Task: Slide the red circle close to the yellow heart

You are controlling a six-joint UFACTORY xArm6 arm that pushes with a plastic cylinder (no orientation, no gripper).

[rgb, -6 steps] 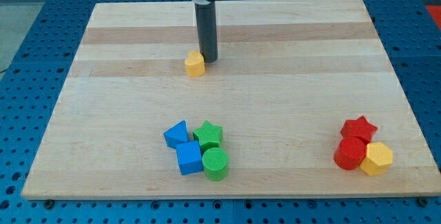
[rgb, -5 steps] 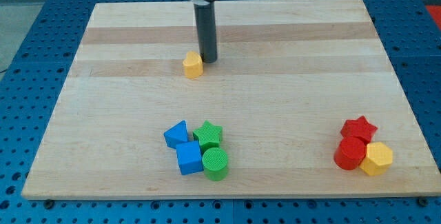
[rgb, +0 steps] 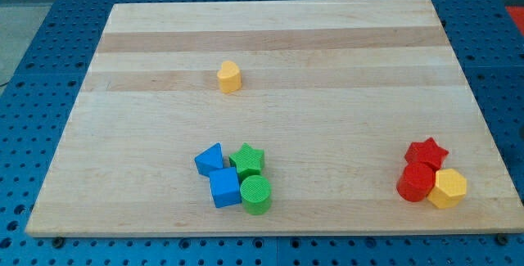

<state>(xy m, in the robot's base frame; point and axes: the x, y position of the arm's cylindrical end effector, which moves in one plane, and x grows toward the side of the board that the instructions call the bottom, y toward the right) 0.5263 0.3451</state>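
Note:
The red circle (rgb: 416, 182) lies at the view's lower right, touching a red star (rgb: 426, 151) above it and a yellow hexagon (rgb: 448, 188) to its right. The yellow heart (rgb: 229, 77) sits alone in the upper middle of the wooden board (rgb: 344, 69), far to the upper left of the red circle. My tip and rod do not show in the view.
A cluster in the lower middle holds a blue triangle-like block (rgb: 210, 159), a blue cube (rgb: 223, 187), a green star (rgb: 247, 160) and a green cylinder (rgb: 256, 195). A blue pegboard surface (rgb: 33, 69) surrounds the board.
The rod stood just right of the yellow heart and nudged it slightly left; now the rod has left the view. The other blocks have not moved.

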